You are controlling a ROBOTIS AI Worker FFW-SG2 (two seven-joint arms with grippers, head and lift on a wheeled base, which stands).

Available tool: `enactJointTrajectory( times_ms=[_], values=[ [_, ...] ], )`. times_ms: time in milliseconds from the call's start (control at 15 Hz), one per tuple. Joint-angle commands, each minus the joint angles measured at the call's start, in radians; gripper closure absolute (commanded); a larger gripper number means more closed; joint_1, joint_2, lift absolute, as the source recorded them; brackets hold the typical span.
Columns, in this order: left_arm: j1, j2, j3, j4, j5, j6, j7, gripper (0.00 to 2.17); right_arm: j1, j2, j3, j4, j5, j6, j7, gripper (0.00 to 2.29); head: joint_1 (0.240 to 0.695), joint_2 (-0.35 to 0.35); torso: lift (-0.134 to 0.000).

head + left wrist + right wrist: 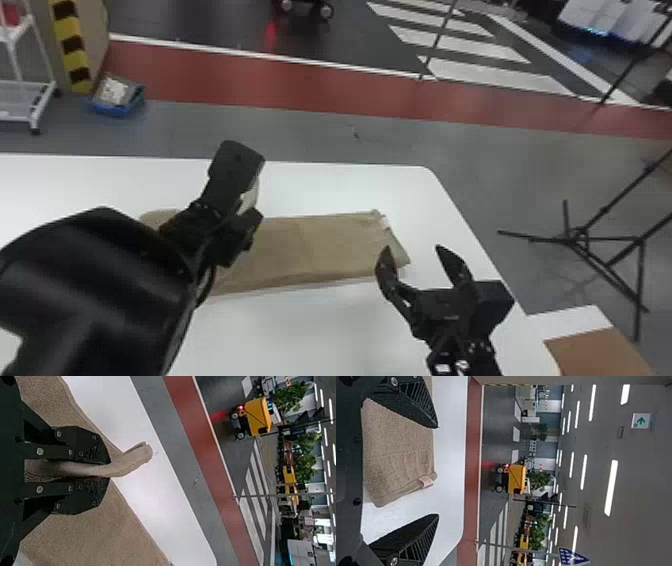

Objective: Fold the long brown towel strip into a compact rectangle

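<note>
On a white table [280, 340], the head view shows a brown towel [310, 245] lying lengthwise, the left gripper [249, 199] grasping it along its far edge and the right gripper [412, 247] released beside its right end. A fold appears to be starting; the next move likely calls for letting go of the held cloth and drawing the left gripper away. The table's right edge runs close by the right gripper, so outward swings look tight, while the near side offers room to work.

In the left wrist view, black fingers [85, 443] close on a pinched ridge [126, 461], its tip over white tabletop, short of the far edge.

In the right wrist view, parted fingers frame the towel's end and pale tag [426, 481], holding nothing; steadying that end could prevent dragging.
</note>
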Motion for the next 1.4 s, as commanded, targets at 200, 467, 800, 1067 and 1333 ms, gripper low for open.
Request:
enactJointTrajectory(
  times_ms=[200, 467, 800, 1067, 1333],
  values=[
    [0.013, -0.004, -0.032, -0.008, -0.005, -0.027, 0.006, 0.04, -0.002, -0.002, 0.014, 0.003, 0.000, -0.003, 0.002, 0.08, 0.695, -0.350, -0.116],
    [0.099, -0.004, 0.059, -0.095, -0.005, -0.039, -0.011, 0.03, -0.039, -0.011, 0.055, 0.014, 0.002, 0.034, 0.009, 0.08, 0.695, -0.350, -0.116],
    [0.323, -0.004, 0.350, -0.255, 0.061, -0.275, -0.005, 0.04, -0.248, -0.006, 0.207, 0.145, 0.040, 0.197, 0.052, 0.08, 0.695, -0.271, -0.116],
    [0.500, 0.005, 0.591, -0.311, 0.164, -0.508, 0.014, 0.04, -0.412, 0.000, 0.368, 0.261, 0.088, 0.304, 0.055, 0.08, 0.695, -0.035, -0.116],
    [0.627, -0.004, 0.692, -0.258, 0.227, -0.873, 0.083, 0.04, -0.491, 0.012, 0.409, 0.315, 0.094, 0.381, 0.055, 0.08, 0.695, 0.156, -0.116]
  ],
)
